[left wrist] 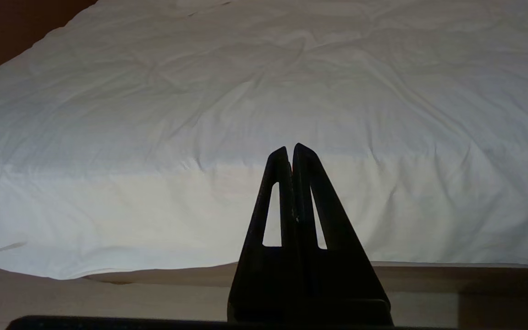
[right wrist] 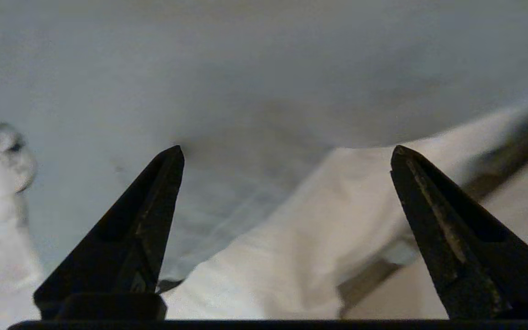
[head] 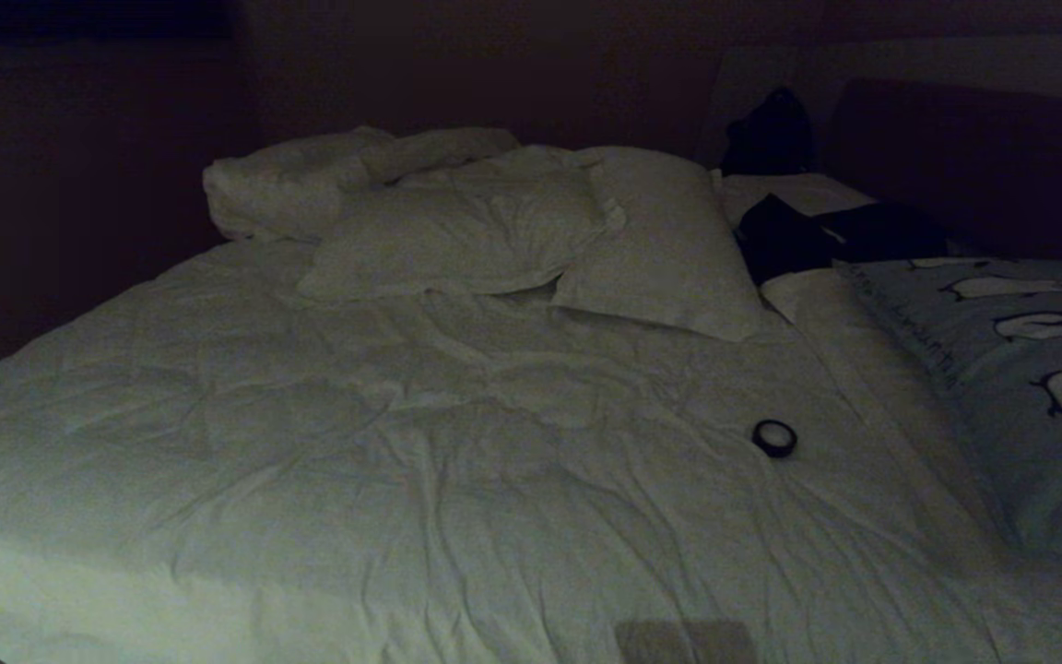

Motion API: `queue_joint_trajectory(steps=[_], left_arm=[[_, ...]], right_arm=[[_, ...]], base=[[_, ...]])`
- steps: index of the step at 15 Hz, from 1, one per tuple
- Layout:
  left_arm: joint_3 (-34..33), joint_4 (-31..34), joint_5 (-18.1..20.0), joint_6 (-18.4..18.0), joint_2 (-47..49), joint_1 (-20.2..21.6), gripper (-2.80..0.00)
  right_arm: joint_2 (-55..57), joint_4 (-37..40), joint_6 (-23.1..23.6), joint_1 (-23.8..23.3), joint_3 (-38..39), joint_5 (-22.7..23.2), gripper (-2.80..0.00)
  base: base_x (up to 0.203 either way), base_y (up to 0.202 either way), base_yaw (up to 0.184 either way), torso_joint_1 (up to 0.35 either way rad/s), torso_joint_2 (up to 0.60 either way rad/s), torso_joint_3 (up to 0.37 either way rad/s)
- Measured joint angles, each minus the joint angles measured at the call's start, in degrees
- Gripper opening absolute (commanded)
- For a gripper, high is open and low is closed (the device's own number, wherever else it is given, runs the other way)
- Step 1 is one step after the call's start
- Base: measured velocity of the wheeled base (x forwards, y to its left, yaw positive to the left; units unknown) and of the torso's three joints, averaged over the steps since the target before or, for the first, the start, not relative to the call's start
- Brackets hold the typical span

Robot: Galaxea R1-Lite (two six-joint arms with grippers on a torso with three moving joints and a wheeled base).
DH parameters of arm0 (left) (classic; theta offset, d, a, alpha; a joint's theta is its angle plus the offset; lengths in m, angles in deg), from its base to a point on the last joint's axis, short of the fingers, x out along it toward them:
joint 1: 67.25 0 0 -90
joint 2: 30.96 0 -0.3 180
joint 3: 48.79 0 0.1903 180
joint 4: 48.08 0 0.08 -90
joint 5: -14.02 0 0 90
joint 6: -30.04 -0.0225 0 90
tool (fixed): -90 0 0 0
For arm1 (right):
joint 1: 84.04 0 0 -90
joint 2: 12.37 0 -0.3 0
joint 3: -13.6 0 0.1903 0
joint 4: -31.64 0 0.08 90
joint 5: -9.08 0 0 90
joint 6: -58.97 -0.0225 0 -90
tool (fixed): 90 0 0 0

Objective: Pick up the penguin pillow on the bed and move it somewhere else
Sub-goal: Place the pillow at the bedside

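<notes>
Bed [head: 402, 516] under penguin pillow [head: 1029, 387], tape roll [head: 774, 438]

The left gripper [left wrist: 291, 149] has two matte black fingers [left wrist: 312, 192], each a long narrow triangle tapering to a point, with a slim triangular cut-out through it. They rise from a broad black base. The right gripper [right wrist: 287, 153] carries the same black wedge-shaped fingers [right wrist: 433, 215]; the inner face of one shows pale scuffs and worn streaks along its edge.
</notes>
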Motion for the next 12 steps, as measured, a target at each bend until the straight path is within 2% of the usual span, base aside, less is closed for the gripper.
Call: queue_joint_trajectory(steps=[6,11,12], left_arm=[[0.0,0.0,0.0,0.0,0.0,0.0,-2.8],[0.0,0.0,0.0,0.0,0.0,0.0,-2.8],[0.0,0.0,0.0,0.0,0.0,0.0,-2.8]], right_arm=[[5.6,-0.4,0.1,0.1,-0.7,11.5,0.0],[11.5,-0.3,-0.3,0.2,-6.7,15.4,0.0],[12.7,-0.3,-0.4,0.2,-8.0,15.4,-2.8]], base=[[0.0,0.0,0.0,0.0,0.0,0.0],[0.0,0.0,0.0,0.0,0.0,0.0],[0.0,0.0,0.0,0.0,0.0,0.0]])
